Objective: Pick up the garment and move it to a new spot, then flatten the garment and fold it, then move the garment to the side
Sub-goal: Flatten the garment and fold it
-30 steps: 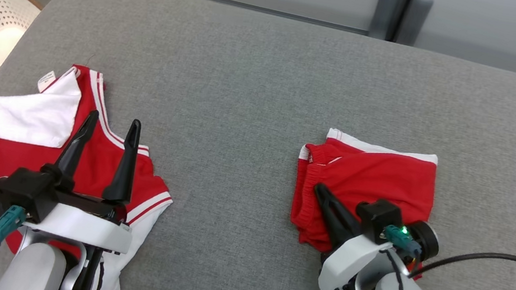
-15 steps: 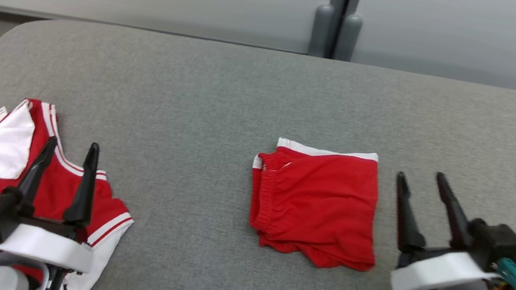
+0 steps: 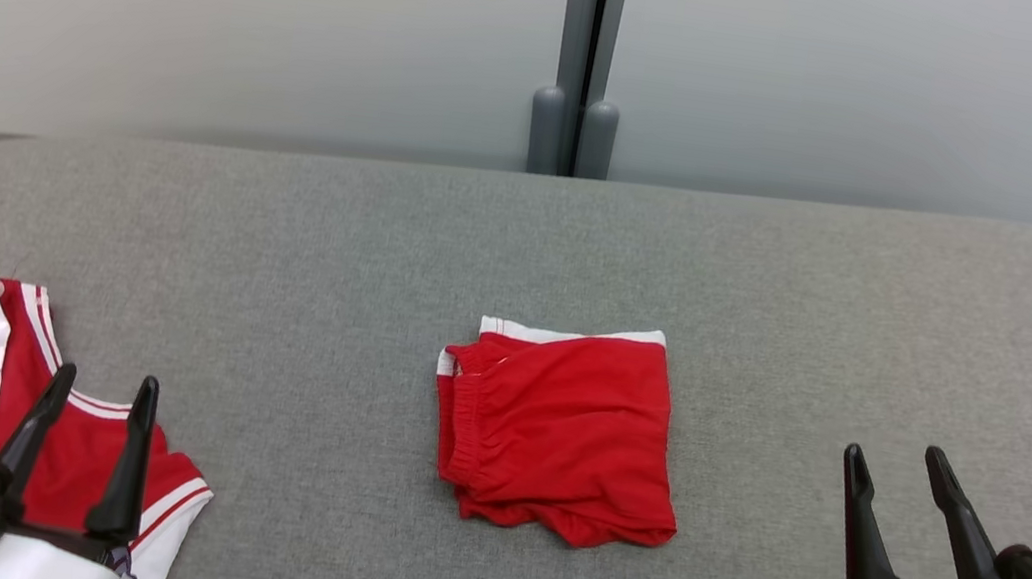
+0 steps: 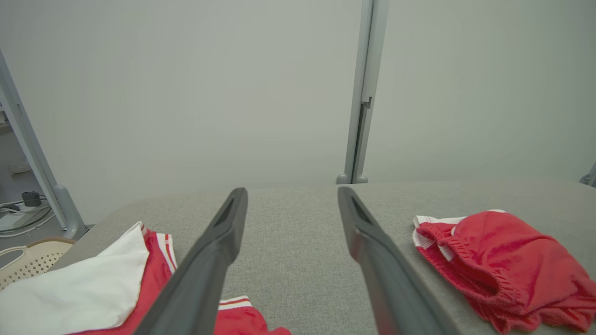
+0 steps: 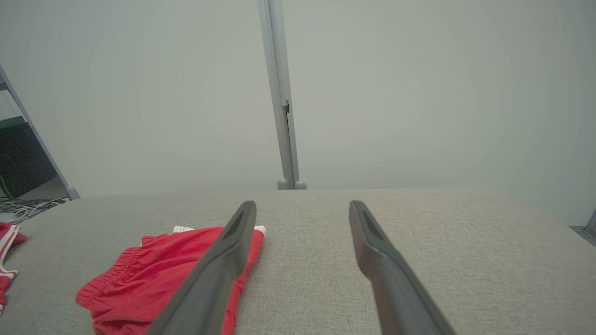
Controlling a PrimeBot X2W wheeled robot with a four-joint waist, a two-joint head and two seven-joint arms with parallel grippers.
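Observation:
A folded red garment [image 3: 557, 427], shorts with a white hem, lies flat in the middle of the grey padded table [image 3: 332, 233]. It also lies to the right in the left wrist view [image 4: 507, 265] and at the lower left in the right wrist view [image 5: 163, 270]. My right gripper [image 3: 894, 452] hovers open to the right of it, well apart, with nothing between its fingers [image 5: 302, 203]. At the lower left my left gripper [image 3: 107, 375] stands open and empty [image 4: 292, 190] above a second piece of clothing.
A red and white jersey [image 3: 78, 460] lies spread at the table's left end, partly under my left gripper [image 4: 153, 274]. A grey wall with a vertical post [image 3: 581, 56] runs behind the table. A cream perforated basket [image 4: 28, 260] sits off the left edge.
The right gripper opened, let go of the folded red garment and drew back to its right. The head camera turned and tilted up, so the whole picture shifted.

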